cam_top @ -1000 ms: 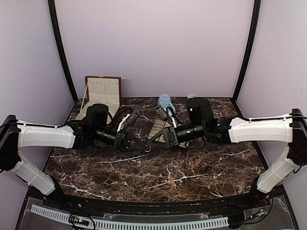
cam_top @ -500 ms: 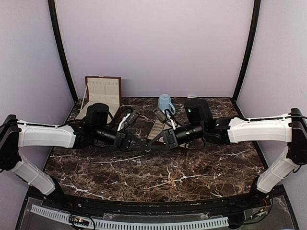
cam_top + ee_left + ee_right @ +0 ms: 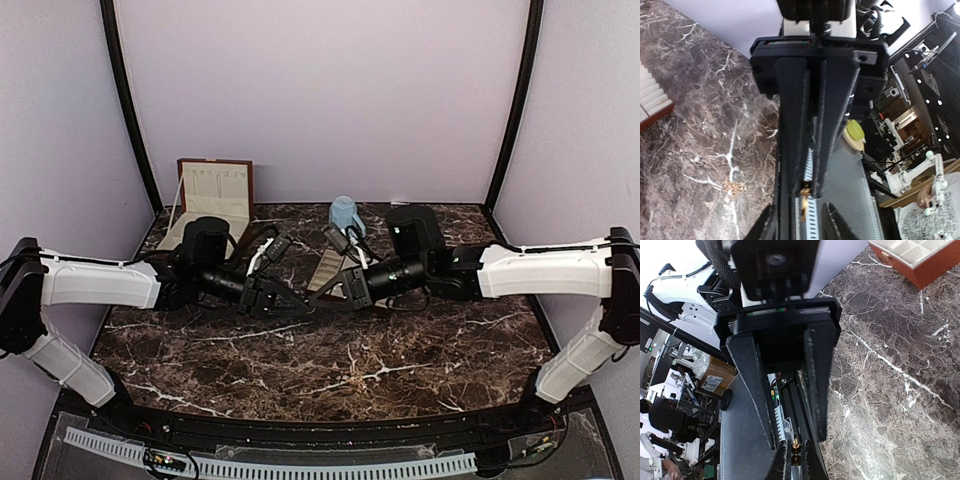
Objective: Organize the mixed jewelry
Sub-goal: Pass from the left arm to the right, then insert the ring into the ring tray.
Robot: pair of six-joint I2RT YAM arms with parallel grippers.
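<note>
Over the middle of the dark marble table (image 3: 330, 370): right tool (image 3: 796, 461) pressed together on a small gold jewelry piece (image 3: 805, 192), held clear of the surface. Left tool (image 3: 799, 222) facing it tip to tip, fingers spread either side of that piece. Golden-brown specks (image 3: 732, 186) in the marble's pattern below. Open wooden box (image 3: 215, 190) far left; light-blue mug (image 3: 345, 213) behind.

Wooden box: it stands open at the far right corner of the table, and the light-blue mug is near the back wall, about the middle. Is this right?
Not quite. The wooden box stands open at the far left corner of the table, not the far right, as the top external view shows. The light-blue mug is indeed near the back wall, about the middle.
</note>
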